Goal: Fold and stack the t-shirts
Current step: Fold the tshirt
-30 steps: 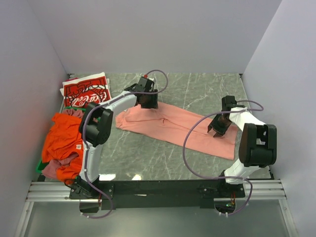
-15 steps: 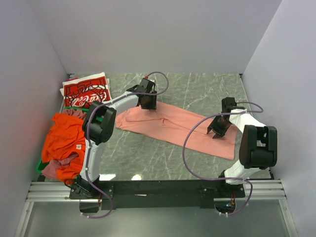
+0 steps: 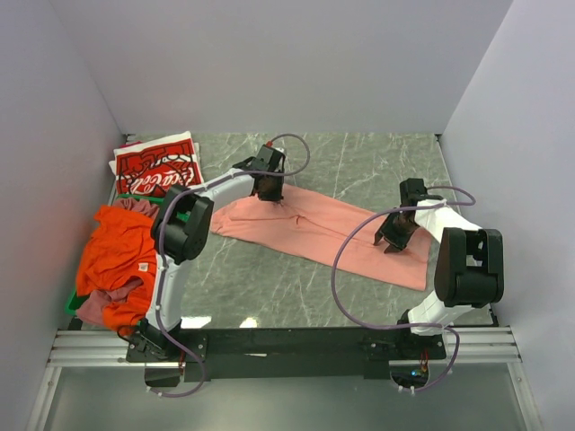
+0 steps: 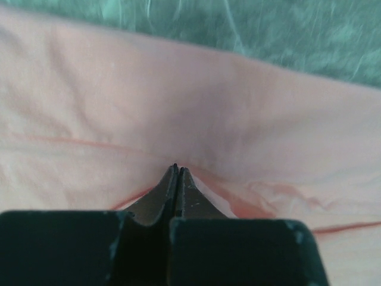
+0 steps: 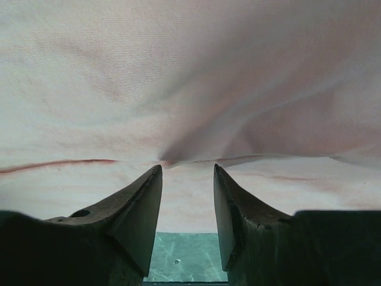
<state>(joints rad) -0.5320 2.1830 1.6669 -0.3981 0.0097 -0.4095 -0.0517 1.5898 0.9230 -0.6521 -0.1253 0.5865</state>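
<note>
A salmon-pink t-shirt (image 3: 314,229) lies as a long folded strip slanting across the middle of the table. My left gripper (image 3: 268,190) is over its left part, shut on a pinch of the pink cloth (image 4: 178,101), with creases running into the closed tips (image 4: 177,167). My right gripper (image 3: 391,244) stands open over the strip's right part. Its fingers (image 5: 187,170) straddle a fold of the pink shirt (image 5: 178,71) near the hem. A folded red Coca-Cola t-shirt (image 3: 157,166) lies at the far left. An orange t-shirt (image 3: 117,251) and a mauve one (image 3: 94,308) are heaped at the left.
The heap of shirts sits on a green crate (image 3: 71,305) against the left wall. Grey marble table (image 3: 377,162) shows beyond and in front of the pink strip. Walls close in the left, back and right sides. Purple cables loop above both arms.
My left gripper has closed on the pink shirt's left part and moved down slightly. The right gripper has crept a little to the left and stays open.
</note>
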